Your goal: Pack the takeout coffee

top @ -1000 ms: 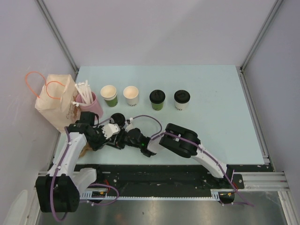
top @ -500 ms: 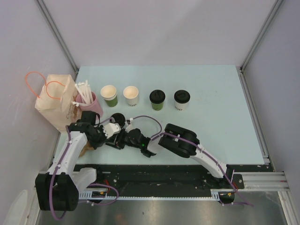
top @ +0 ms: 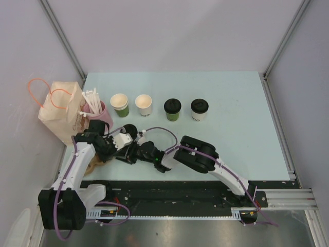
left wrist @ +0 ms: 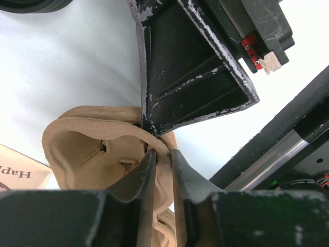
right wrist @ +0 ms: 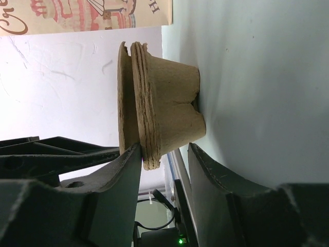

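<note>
On the pale table (top: 247,128), with the beige paper bag (top: 59,110) standing at its left edge, both arms crowd over the near-left corner. They have barely shifted in the last second. The real change is at the left gripper (left wrist: 162,157), which has drawn in from a wider stance to a narrow pinch. The overhead view shows only a brown scrap of the pulp carrier stack (top: 94,163) under the left arm. The left wrist view shows what that hides: the fingers nip the thin wall of the top carrier (left wrist: 77,144), with a right finger (left wrist: 190,77) butting the same rim. The right wrist view shows that top carrier sprung slightly off the stack. The right gripper (right wrist: 163,150) stands half-spread astride the stack's edge, with a gap on one side, so it braces rather than clamps. My reading is that one carrier is being peeled free. The green lidded cup (top: 172,109) and white lidded cup (top: 199,109) stand side by side up the table, unpacked.
</note>
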Motion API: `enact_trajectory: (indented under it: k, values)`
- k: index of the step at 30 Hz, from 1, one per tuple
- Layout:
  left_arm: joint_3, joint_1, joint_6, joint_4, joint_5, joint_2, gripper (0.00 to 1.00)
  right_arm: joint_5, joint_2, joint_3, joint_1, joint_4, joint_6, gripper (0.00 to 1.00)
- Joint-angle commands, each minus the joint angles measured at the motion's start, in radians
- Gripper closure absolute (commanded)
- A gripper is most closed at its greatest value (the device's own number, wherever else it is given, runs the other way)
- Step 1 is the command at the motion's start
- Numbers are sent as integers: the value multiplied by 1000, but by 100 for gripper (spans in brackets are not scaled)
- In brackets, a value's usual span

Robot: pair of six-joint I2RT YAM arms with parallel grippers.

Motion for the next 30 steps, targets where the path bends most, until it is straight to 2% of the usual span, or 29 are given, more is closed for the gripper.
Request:
enact_trajectory:
  k: [1, 2, 4, 18, 25, 30]
  values:
    - [47, -3, -26, -6, 40, 10, 83, 2, 20, 22, 3, -6, -11, 54]
    - [44, -3, -24, -6, 36, 12, 92, 2, 20, 22, 3, -6, -11, 54]
    - [46, -3, -24, -5, 23, 12, 100, 1, 22, 22, 3, -6, -10, 54]
    - [89, -9, 8, -5, -50, -180, 99, 20, 0, 22, 15, -9, -26, 55]
    - [76, -22, 57, -5, -87, -247, 100, 70, -4, 22, 50, 19, -3, 64]
    - [107, -23, 66, -6, -55, -267, 100, 140, -14, 22, 79, 42, 10, 77]
